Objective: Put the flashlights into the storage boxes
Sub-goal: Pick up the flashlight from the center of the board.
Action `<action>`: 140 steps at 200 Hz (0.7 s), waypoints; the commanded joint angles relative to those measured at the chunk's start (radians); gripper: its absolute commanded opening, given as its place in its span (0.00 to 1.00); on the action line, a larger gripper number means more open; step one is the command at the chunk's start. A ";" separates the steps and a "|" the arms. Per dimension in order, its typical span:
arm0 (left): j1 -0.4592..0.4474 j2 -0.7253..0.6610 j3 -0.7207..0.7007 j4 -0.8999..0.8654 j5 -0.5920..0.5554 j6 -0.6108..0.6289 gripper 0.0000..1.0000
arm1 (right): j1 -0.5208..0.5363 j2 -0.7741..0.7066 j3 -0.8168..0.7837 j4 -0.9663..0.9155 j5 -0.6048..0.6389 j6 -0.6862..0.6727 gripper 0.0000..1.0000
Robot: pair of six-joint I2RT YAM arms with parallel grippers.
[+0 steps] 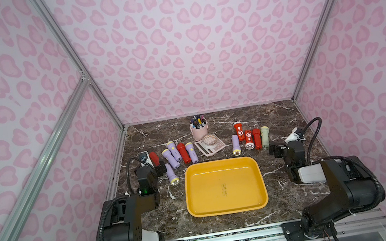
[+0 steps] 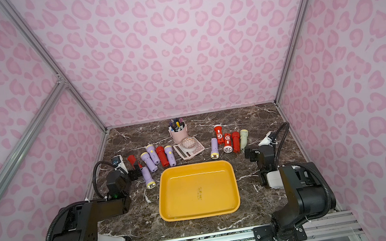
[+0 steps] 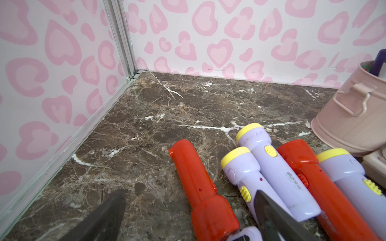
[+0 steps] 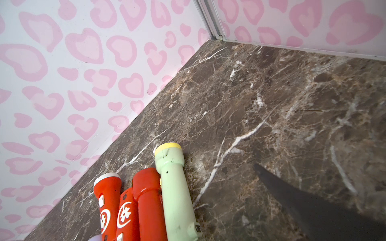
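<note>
Landmark: shallow yellow-orange plastic tray with rounded corners and a low rim, on the dark brown marble-pattern tabletop. From where I stand it holds nothing.
Left stock: six flashlights lie beyond the tray's far-left corner, four lilac plastic ones with yellow trim and two red.
Right stock: five more lie beyond the tray's far-right corner. The one farthest to the right is the pale green plastic flashlight.
Left gripper: jaws wide apart, nothing gripped. They straddle the plain red plastic flashlight, the one of the left stock farthest out from the tray.
Right gripper: spread open and empty, just beside the pale green flashlight on its side away from the tray (only one finger shows in the wrist view).
Step in hand: judged to be the first pick, with the left arm on the plain red flashlight.
Method: lower squarely over the barrel, close across its width and confirm the hold before lifting. Raise it clear of the low rim. Set it down parallel to a tray wall, which leaves room for the rest.
Hazard: one finger comes down close to the neighbouring lilac flashlight. A skewed descent could pinch both or roll the round barrel away.
Not for handling: pink cylindrical pen cup and flat pink calculator, beyond the tray's far edge.
</note>
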 commanded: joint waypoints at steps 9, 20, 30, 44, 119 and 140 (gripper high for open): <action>0.001 -0.004 -0.002 0.045 -0.006 -0.001 0.97 | 0.001 0.002 0.001 0.038 0.005 -0.003 1.00; 0.002 -0.004 -0.003 0.045 -0.007 -0.001 0.97 | 0.001 0.001 0.001 0.037 0.005 -0.003 1.00; 0.002 -0.004 -0.003 0.045 -0.007 -0.002 0.97 | -0.001 0.001 0.002 0.037 0.003 -0.002 1.00; 0.001 -0.004 -0.002 0.045 -0.006 -0.001 0.97 | -0.006 0.004 0.001 0.042 -0.011 0.001 1.00; 0.002 -0.005 -0.001 0.044 -0.006 -0.001 0.97 | -0.011 0.001 0.005 0.027 -0.019 0.006 1.00; 0.002 -0.005 -0.001 0.045 -0.006 -0.002 0.97 | -0.011 0.001 0.004 0.026 -0.018 0.006 1.00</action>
